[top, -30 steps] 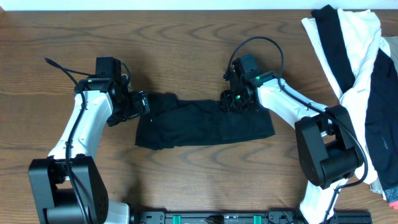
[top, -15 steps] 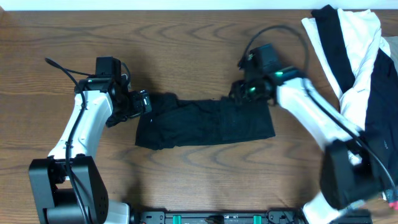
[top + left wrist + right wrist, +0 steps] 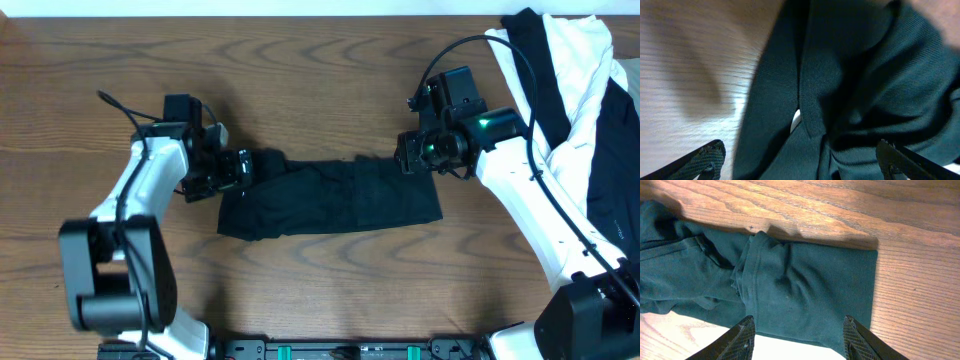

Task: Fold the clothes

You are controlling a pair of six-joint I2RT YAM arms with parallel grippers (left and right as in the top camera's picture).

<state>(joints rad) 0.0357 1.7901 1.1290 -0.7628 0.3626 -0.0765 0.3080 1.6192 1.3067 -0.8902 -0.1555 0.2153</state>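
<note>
Black shirt [image 3: 330, 200] lies banded on the bench [image 3: 300, 60]; left fingers spread over its left end, seemingly to grip; right hand waits raised above it.

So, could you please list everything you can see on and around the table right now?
black shirt: one, black, folded into a flat band at the middle of the table, between the two hands
pile of clothes: one heap, black and white, at the table's right edge
table: one, brown wood grain, under everything
mounting rail: one, black with green parts, along the near edge
left arm: one, white and black, reaching to the shirt's left end
right arm: one, white and black, reaching to the shirt's upper right corner
left hand: one, black, fingers apart, at the shirt's left end
right hand: one, black, fingers apart, over the shirt's right part
</note>
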